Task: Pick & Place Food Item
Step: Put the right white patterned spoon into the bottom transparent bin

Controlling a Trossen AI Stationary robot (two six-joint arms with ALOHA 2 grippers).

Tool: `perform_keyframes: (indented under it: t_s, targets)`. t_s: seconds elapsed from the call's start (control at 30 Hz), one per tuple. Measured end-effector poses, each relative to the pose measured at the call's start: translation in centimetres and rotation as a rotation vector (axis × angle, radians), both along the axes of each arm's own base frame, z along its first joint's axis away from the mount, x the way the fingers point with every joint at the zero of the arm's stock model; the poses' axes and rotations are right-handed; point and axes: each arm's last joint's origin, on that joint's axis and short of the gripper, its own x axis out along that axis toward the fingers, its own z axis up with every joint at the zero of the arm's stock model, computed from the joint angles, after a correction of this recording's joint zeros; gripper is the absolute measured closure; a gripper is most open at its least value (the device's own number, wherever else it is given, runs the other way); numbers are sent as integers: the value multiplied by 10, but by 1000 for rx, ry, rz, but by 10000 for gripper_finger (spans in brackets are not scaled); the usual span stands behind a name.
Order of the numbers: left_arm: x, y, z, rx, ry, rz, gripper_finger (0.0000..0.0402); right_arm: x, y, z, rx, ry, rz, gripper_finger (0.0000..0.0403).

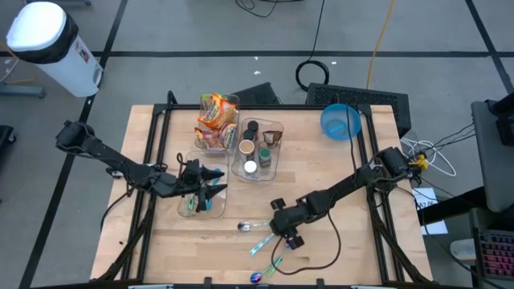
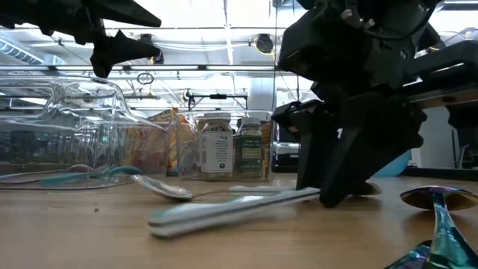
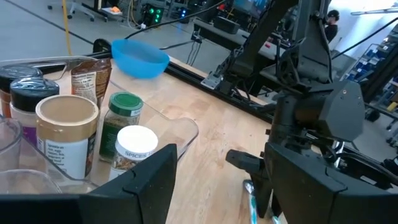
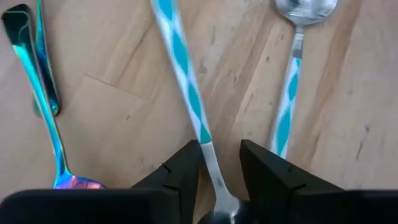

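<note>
**Two fingers closing on a patterned spoon handle**

Right gripper (image 4: 219, 165) sits at the table's front centre, fingers narrow around the teal-and-white spoon (image 4: 181, 68); squeeze squarely before lifting, clear of the neighbouring spoon (image 4: 292, 93). Left gripper (image 1: 207, 193) hovers part-open above a clear bin (image 1: 202, 206).

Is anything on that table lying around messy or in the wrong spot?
Yes: cutlery lies loose on the bare wood near the front edge, at mixed angles. The right gripper is down over one teal-patterned utensil, a spoon lies beside it, and an iridescent spoon further off. The jars sit neatly in their clear tray.
</note>
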Motion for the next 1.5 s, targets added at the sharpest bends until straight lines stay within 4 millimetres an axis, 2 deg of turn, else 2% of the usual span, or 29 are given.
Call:
perform_keyframes:
  t_s: [0.27, 0.4, 0.57, 0.73, 0.8, 0.97, 1.13, 1.37, 1.5]
  targets:
    - [0, 0, 0, 0, -1, 0, 151, -3, -3, -5, -30, 10, -9, 385]
    - [0, 0, 0, 0, -1, 0, 151, -1, -2, -1, -23, -27, 1, 389]
    - [0, 0, 0, 0, 0, 0, 151, -2, 1, 22, 0, -126, 19, 392]
    - [0, 0, 0, 0, -1, 0, 151, -4, 1, 73, 49, -330, 18, 396]
    - [0, 0, 0, -1, -1, 0, 151, -8, 0, 86, 37, -380, 0, 396]
    - [0, -1, 0, -85, -17, -13, 151, -13, -9, 110, -208, -525, -138, 396]
    - [4, -4, -3, -121, -15, -46, 151, -10, -18, 112, -383, -565, -216, 396]
    - [18, -10, -11, -136, -61, -64, 151, -7, -28, 113, -440, -579, -324, 395]
    - [27, -14, -15, -127, -42, -78, 151, -7, -29, 113, -442, -575, -328, 395]
